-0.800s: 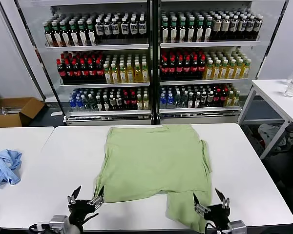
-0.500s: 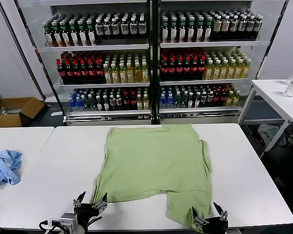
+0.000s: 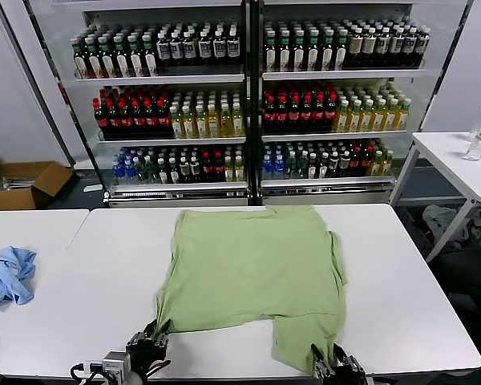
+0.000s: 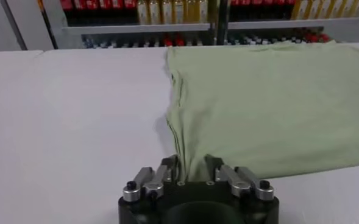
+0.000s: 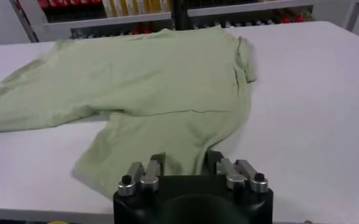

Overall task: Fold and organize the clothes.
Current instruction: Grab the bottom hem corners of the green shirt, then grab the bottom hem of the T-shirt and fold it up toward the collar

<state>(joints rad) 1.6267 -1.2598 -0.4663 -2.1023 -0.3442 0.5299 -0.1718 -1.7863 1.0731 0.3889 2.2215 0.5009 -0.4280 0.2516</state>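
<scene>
Two grippers pinch the T-shirt lying flat on the table: left gripper narrow on its near corner, right gripper narrow on the near hem. Grasping step; next likely lifting both edges evenly forward.

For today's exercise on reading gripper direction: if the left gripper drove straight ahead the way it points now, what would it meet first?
The left gripper already straddles the near left corner of the green T-shirt; going on, it would likely bunch that fabric, with only bare table beside it.
</scene>
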